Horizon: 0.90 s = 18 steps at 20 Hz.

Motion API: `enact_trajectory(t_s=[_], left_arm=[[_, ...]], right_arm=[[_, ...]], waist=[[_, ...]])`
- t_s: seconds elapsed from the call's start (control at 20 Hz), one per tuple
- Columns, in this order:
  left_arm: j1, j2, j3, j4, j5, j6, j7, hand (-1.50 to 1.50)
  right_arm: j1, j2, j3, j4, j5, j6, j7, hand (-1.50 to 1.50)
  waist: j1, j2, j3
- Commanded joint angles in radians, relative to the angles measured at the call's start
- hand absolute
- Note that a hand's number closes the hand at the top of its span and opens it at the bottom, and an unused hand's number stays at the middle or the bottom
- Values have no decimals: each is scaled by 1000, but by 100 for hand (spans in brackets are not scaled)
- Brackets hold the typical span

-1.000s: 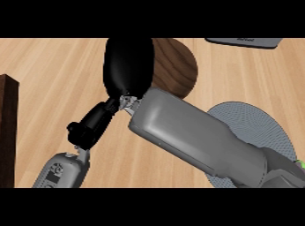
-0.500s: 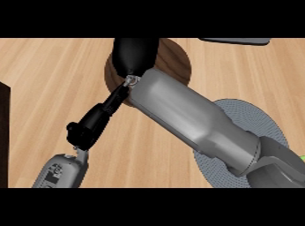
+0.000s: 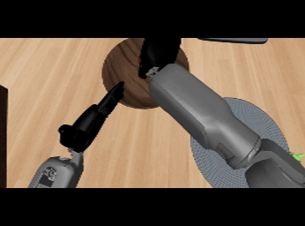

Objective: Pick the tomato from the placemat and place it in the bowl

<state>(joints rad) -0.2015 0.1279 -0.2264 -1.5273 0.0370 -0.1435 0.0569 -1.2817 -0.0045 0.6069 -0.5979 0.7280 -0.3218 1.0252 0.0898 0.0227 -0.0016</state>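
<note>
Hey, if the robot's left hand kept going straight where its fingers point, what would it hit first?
The wooden bowl: the left hand points its straight fingers up and right at the near rim. Height is unclear, so it might pass above.

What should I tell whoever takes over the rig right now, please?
Left hand: open, idle, fingers pointing at the bowl.
Right hand: over the bowl, seemingly curled on the tomato; only a red sliver shows.
Placemat: no tomato visible on it.
Done: pick and carry.
Left: release into the bowl, withdraw.
</note>
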Motion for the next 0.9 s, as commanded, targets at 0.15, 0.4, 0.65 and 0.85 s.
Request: enact_trajectory(t_s=[0.15,0.4,0.65,0.85], left_arm=[[-6,-30,-7,-35,-6,26,39,0],[21,3,17,-28,-4,3,11,0],[24,-15,-4,-67,-5,7,35,0],[57,-1,25,-6,-21,14,-30,0]], right_arm=[[76,4,-87,71,-194,-87,-196,-150],[7,4,-115,129,-205,-211,-282,-150],[-3,4,-156,149,-200,-445,-270,-150],[-18,4,-228,126,-223,-548,-242,-150]], waist=[[-4,1,1],[-18,-3,1],[-16,-3,1],[-53,-13,1]])
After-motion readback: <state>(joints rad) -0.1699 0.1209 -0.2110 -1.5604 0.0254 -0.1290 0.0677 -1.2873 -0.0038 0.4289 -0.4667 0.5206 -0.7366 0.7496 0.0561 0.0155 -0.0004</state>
